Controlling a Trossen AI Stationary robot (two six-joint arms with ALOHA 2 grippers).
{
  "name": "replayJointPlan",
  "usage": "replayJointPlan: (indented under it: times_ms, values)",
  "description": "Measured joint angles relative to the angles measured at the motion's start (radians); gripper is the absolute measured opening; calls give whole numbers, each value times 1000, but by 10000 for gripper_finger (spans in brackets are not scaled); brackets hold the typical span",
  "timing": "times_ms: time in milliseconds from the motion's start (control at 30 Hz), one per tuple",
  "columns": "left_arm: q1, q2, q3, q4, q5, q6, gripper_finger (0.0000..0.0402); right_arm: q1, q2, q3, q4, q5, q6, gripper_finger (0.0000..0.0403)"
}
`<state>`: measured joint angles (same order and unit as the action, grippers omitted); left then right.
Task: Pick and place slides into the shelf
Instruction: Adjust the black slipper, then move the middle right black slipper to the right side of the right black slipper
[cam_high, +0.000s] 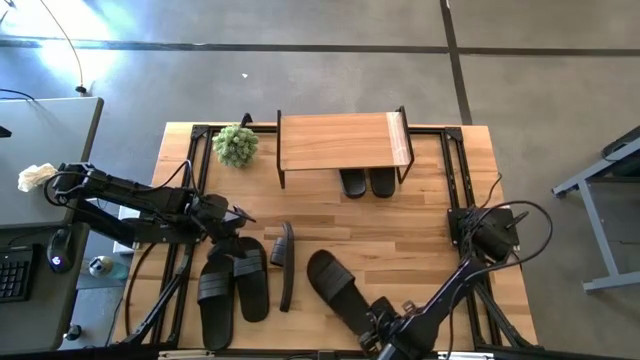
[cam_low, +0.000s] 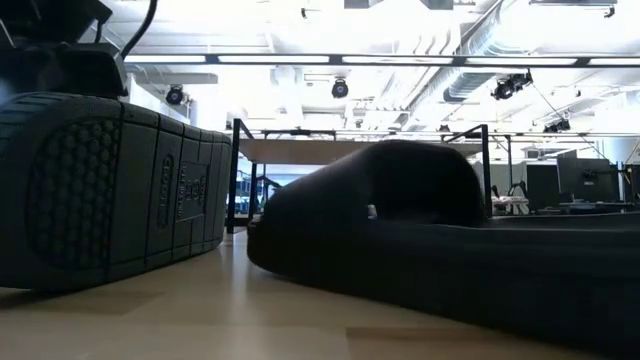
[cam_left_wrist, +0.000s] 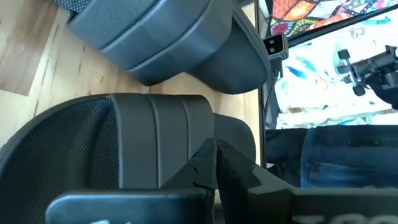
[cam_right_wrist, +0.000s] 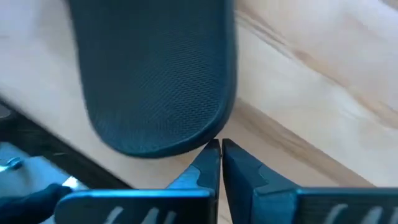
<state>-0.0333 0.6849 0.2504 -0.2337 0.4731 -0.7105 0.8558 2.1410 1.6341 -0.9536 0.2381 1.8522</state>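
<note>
- A wooden table (cam_high: 420, 235) stands on a grey concrete floor, with a small potted plant (cam_high: 236, 145) near its far edge.
- Six black rubber slides with wide ribbed straps: two (cam_high: 366, 182) sit side by side under the shelf (cam_high: 340, 141), three (cam_high: 233, 280) lie near the left gripper (cam_high: 238, 216), one on edge, and one (cam_high: 337, 284) lies by the right gripper (cam_high: 380, 322).
- Both grippers' fingers are pressed together, pinching nothing.
</note>
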Motion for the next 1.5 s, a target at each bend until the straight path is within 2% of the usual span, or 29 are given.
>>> replayJointPlan:
  times_ms: [133,233,400,567,700,800,867,1000,1133,1333,1500]
  values:
    - [0,0,0,0,-1,0,0,-23,0,0,83,6,-89,1]
    - [0,0,0,0,11,12,0,-32,0,0,69,-5,-99,2]
    - [0,0,0,37,97,67,1,-25,-13,0,39,6,-71,3]
    - [-65,0,0,274,76,44,9,-12,-33,28,-12,40,-34,3]
    - [-148,0,0,508,16,24,40,-2,-35,82,-97,93,-16,3]
    - [-195,0,0,619,-99,10,61,-2,-35,113,-152,140,-17,3]
    - [-237,0,2,627,-211,5,65,-2,-35,127,-171,167,-18,3]
    - [-365,9,47,449,-482,87,47,-3,-35,138,-199,191,-20,3]
    - [-506,60,118,302,-740,112,16,-3,-35,138,-212,167,-20,3]
    - [-658,226,243,149,-1028,129,3,-3,-35,138,-234,150,-19,3]
    - [-727,433,353,52,-1191,131,5,-3,-35,138,-241,143,-19,3]
